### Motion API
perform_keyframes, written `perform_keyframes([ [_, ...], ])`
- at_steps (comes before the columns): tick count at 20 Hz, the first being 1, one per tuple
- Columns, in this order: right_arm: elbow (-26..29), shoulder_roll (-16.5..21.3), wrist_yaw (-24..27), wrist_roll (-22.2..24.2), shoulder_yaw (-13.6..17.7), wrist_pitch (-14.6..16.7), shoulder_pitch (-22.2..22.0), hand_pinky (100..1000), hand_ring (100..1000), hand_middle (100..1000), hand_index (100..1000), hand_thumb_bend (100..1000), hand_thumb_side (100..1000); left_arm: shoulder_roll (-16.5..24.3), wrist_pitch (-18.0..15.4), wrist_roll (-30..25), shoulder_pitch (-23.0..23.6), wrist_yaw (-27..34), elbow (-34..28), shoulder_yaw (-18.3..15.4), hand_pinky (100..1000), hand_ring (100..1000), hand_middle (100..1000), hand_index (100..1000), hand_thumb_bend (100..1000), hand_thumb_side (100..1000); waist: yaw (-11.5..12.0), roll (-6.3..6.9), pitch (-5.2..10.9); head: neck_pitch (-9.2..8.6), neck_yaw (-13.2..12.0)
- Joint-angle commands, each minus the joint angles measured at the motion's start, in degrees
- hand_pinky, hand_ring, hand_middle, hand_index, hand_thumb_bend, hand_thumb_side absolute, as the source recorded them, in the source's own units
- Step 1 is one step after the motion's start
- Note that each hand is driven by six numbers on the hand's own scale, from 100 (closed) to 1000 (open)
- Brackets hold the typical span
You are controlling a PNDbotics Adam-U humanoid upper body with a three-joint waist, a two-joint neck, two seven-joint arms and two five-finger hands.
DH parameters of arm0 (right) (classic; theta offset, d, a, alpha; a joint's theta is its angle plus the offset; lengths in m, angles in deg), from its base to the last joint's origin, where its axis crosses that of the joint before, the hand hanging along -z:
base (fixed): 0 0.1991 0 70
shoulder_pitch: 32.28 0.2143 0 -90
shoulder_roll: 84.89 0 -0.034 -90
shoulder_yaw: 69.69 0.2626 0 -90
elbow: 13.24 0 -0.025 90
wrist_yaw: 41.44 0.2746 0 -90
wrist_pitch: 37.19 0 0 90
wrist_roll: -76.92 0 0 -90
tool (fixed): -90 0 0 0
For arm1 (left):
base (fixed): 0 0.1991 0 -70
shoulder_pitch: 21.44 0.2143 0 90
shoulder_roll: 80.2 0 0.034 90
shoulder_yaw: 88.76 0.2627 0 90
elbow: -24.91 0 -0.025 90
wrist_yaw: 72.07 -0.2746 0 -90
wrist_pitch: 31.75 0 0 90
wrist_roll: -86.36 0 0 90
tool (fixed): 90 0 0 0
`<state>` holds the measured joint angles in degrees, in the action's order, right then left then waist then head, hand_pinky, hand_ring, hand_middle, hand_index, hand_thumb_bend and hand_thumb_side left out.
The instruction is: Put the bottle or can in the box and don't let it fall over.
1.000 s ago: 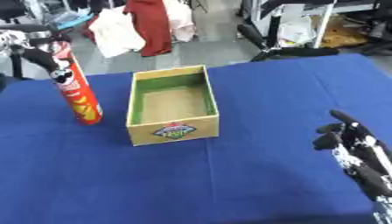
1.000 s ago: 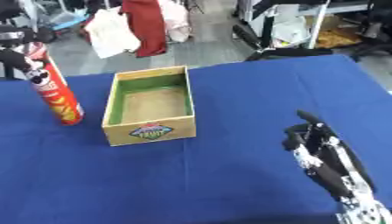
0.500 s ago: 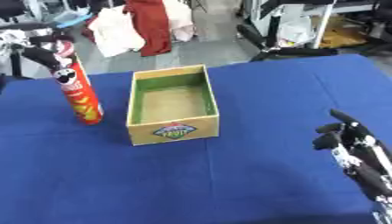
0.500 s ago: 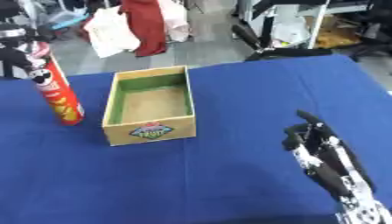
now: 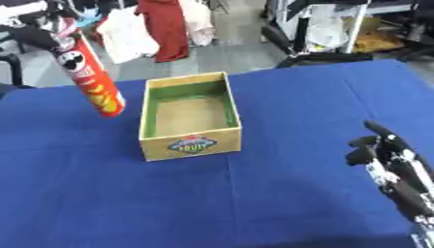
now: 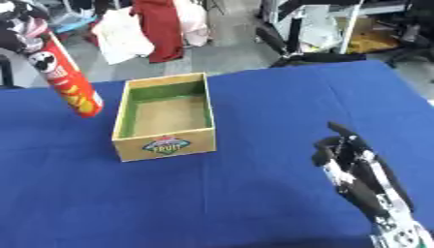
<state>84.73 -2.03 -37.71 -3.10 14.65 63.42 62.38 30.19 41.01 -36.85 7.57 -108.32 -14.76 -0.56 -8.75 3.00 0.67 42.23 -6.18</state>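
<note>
Your left hand (image 5: pixel 38 36) is curled round the top end of the red can (image 5: pixel 91 80), gripping it near the lid at the upper left of the view. The can hangs tilted, its top leaning toward the far left and its lower end pointing down toward the table (image 5: pixel 280 111); that lower end is clear of the blue cloth. It is just beside the left wall of the box (image 5: pixel 188 116), outside it. The box is an open cardboard one with a green inner lining and a diamond-shaped label on its near face, and nothing shows inside it. Your right hand (image 6: pixel 352 164) rests idle near the lower right corner, fingers relaxed and pointing up, holding nothing, well apart from the box.
</note>
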Motion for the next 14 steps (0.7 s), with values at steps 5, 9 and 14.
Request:
perform_keyframes([
  [5,1.13,0.22,-0.34,-0.1,0.18,0.03,0.66,599,601,634,927,220,448,-1.72,-1.78,-1.93,-3.78,6.75,-5.59,1.91,209,397,521,868,100,307,-0.3,-0.17,0.97,-0.35,-0.37],
  [9,1.15,0.06,-0.37,-0.03,0.07,0.01,0.78,599,601,634,927,221,448,-4.34,-2.47,-3.17,-4.22,9.24,-8.31,4.09,213,408,531,874,100,294,-0.57,-0.19,0.9,-0.27,-0.73],
  [14,1.2,-0.22,-0.49,-0.09,0.11,0.03,1.04,599,601,634,926,221,449,-6.05,-2.6,-3.92,-2.98,8.81,-11.16,7.88,674,785,862,1000,100,476,-1.0,-0.22,0.73,-0.39,-0.45],
])
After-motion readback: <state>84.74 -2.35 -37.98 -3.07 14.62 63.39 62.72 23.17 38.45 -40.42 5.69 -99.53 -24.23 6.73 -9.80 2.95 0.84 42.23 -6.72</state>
